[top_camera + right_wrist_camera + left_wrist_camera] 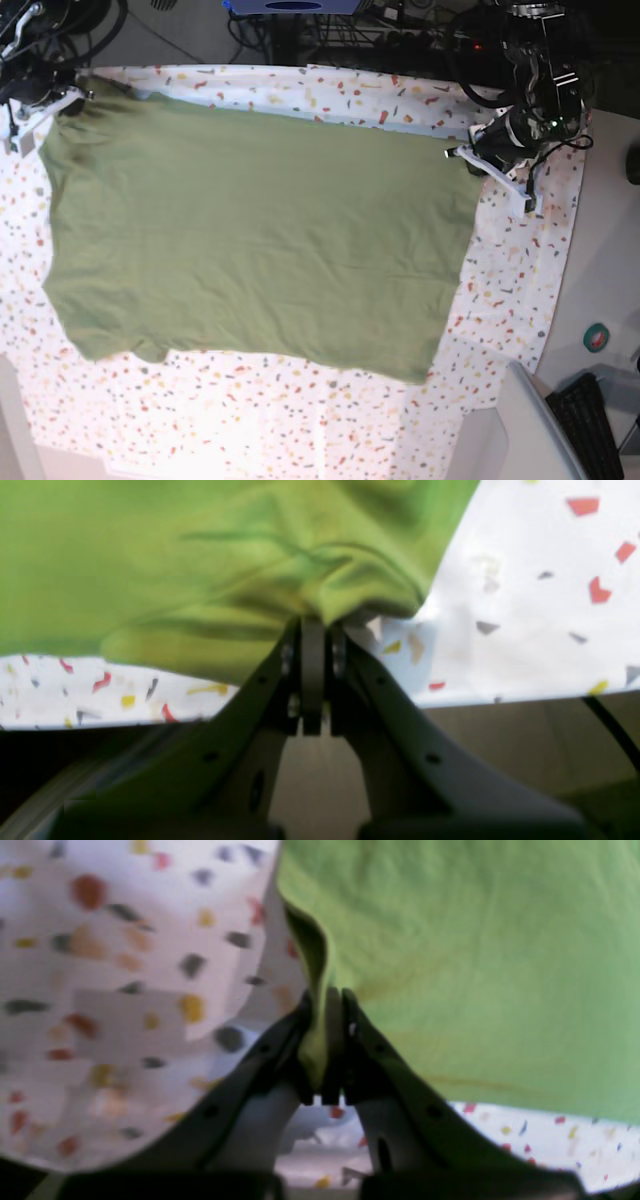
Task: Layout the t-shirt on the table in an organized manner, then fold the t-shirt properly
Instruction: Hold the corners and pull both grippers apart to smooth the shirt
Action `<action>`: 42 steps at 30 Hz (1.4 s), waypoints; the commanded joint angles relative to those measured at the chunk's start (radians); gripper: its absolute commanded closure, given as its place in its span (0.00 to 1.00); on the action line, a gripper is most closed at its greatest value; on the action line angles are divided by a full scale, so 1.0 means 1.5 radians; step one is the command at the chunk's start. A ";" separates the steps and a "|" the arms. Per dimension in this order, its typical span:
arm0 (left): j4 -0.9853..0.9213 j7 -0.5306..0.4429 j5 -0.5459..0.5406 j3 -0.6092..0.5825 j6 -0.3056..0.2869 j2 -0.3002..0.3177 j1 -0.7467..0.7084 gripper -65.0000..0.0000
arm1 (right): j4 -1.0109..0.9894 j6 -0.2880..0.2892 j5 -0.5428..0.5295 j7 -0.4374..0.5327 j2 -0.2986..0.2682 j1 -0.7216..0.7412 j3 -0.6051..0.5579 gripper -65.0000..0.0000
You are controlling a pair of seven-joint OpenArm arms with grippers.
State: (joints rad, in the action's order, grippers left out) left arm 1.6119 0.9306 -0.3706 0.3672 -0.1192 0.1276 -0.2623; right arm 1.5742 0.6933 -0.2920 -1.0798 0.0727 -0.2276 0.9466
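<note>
Left tool (327, 1005) clamped on soft green t-shirt (250, 240) edge; right tool (312, 630) pinches bunched corner; speckled table (500, 300).

A small round teal-and-red disc (597, 337) lies on the plain grey-white ledge (600, 270) at the right edge. A dark keyboard (588, 425) sits at the lower right corner, beside a tilted pale grey panel (530, 420). Black cables (300, 35) tangle along the back.

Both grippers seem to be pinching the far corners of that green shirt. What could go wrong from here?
The left gripper pinches only a thin fold of the t-shirt, so it might slip free. The right gripper holds bunched cloth, which may leave wrinkles. Both work near the far edge of the table, so a pull could drag cloth off.
</note>
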 commanded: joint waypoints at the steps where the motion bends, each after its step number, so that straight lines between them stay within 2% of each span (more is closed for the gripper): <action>1: 0.029 -0.013 0.000 0.008 0.001 0.008 -0.002 1.00 | 0.017 0.003 -0.003 -0.003 -0.008 0.005 0.002 1.00; 5: 0.066 -0.008 0.000 0.008 0.001 0.006 -0.007 1.00 | 0.017 0.003 -0.001 -0.011 -0.012 0.021 0.000 1.00; 9: 0.067 0.046 0.000 0.008 0.001 -0.003 0.029 1.00 | 0.019 0.003 -0.001 -0.054 -0.027 0.048 -0.001 1.00; 14: 0.064 0.049 0.000 0.007 0.001 -0.014 0.064 1.00 | 0.019 0.003 -0.001 -0.075 -0.042 0.079 -0.041 1.00; 21: -0.029 0.049 0.000 0.008 0.001 -0.013 0.124 1.00 | 0.015 0.003 0.001 -0.075 -0.046 0.130 -0.053 1.00; 24: -0.052 0.048 0.000 0.008 0.001 -0.013 0.146 1.00 | -0.002 0.003 0.040 -0.076 -0.046 0.163 -0.054 1.00; 27: -0.070 0.048 0.000 0.008 0.001 -0.013 0.170 1.00 | -0.050 0.003 0.065 -0.070 -0.046 0.195 -0.054 1.00; 38: -0.162 0.046 0.001 0.007 0.001 -0.013 0.235 1.00 | -0.177 0.003 0.065 -0.018 -0.085 0.252 -0.055 1.00; 42: -0.183 0.045 0.003 0.007 0.001 -0.013 0.256 1.00 | -0.188 0.003 0.065 0.013 -0.095 0.252 -0.114 1.00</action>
State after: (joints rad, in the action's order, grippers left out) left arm 1.3216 1.0100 -0.3622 0.3763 -0.1131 0.1001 0.1047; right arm 1.2800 0.6949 -0.1787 -1.0805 -0.0563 0.1295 0.7753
